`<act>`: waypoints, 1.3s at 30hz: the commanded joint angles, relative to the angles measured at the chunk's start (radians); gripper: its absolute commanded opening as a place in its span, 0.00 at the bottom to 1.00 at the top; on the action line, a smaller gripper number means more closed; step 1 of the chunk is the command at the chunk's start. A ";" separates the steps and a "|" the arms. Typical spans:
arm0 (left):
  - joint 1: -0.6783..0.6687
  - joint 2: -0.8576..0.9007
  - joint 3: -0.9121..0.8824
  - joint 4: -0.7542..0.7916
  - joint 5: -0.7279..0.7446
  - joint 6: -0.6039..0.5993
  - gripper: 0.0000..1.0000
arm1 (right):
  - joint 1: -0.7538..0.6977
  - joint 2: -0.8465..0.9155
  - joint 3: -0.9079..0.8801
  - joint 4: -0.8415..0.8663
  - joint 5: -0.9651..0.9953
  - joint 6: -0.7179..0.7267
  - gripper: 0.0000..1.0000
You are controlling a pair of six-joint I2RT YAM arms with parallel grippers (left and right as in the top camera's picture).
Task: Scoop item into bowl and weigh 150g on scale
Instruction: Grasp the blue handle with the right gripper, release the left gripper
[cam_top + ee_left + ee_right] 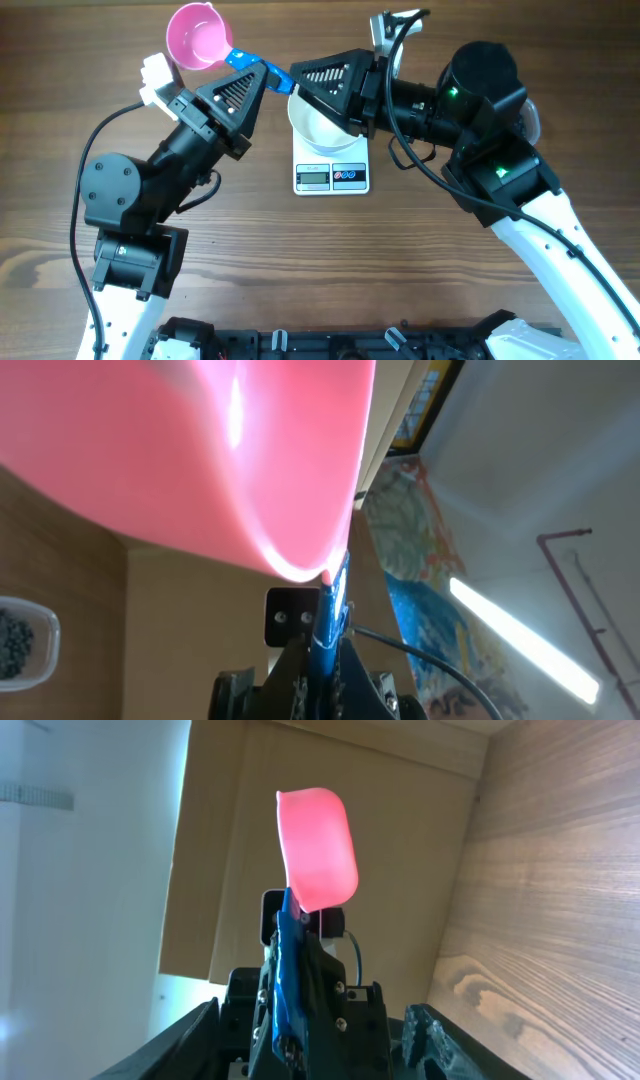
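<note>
My left gripper (268,75) is shut on the blue handle (330,630) of a pink scoop (200,38), which it holds high at the back left. In the left wrist view the pink cup (200,450) fills the upper frame. My right gripper (292,78) points left and meets the left one tip to tip. Its jaws stand apart on either side of the left gripper's tip and the blue handle (290,970), with a gap showing at the right finger (435,1030). The white bowl (318,130) sits on the scale (332,177), partly under the right gripper. Black beans (12,640) lie in a clear tub.
The clear tub's rim (50,645) shows at the lower left of the left wrist view. A cardboard wall (330,840) stands behind the table. The right arm (480,110) reaches across the back right. Bare wood (330,260) lies in front of the scale.
</note>
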 commanded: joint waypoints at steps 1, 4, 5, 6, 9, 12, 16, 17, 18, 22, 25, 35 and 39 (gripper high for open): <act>-0.006 -0.002 0.002 0.005 -0.017 -0.019 0.04 | 0.027 0.009 0.018 0.012 -0.010 0.043 0.65; -0.006 -0.002 0.002 0.003 -0.016 -0.019 0.04 | 0.040 0.009 0.018 0.024 0.018 0.043 0.65; -0.006 -0.002 0.002 0.003 -0.016 -0.019 0.04 | 0.041 0.009 0.018 0.029 0.027 0.043 0.65; -0.006 -0.002 0.002 0.003 -0.016 -0.019 0.04 | 0.041 0.009 0.018 0.033 0.034 0.045 0.63; -0.022 -0.002 0.002 0.003 -0.017 -0.019 0.04 | 0.041 0.009 0.018 0.039 0.041 0.046 0.60; -0.037 -0.002 0.002 -0.015 -0.039 -0.019 0.04 | 0.041 0.009 0.018 0.038 0.041 0.034 0.56; -0.051 -0.002 0.002 -0.072 -0.072 -0.027 0.04 | 0.041 0.012 0.018 0.026 0.052 -0.017 0.48; -0.054 -0.002 0.002 -0.083 -0.076 -0.040 0.04 | 0.041 0.013 0.018 0.021 0.053 -0.022 0.47; -0.056 -0.002 0.002 -0.089 -0.076 -0.043 0.04 | 0.041 0.016 0.018 0.011 0.057 -0.021 0.46; -0.058 -0.003 0.002 -0.088 -0.076 -0.049 0.04 | 0.041 0.026 0.018 -0.006 0.060 -0.026 0.42; -0.058 -0.003 0.002 -0.088 -0.076 -0.049 0.04 | 0.041 0.038 0.018 -0.022 0.060 -0.030 0.42; -0.068 -0.003 0.002 -0.088 -0.080 -0.048 0.04 | 0.041 0.061 0.018 -0.018 0.059 -0.027 0.37; -0.068 -0.002 0.002 -0.088 -0.084 -0.048 0.04 | 0.041 0.061 0.018 -0.018 0.058 -0.024 0.36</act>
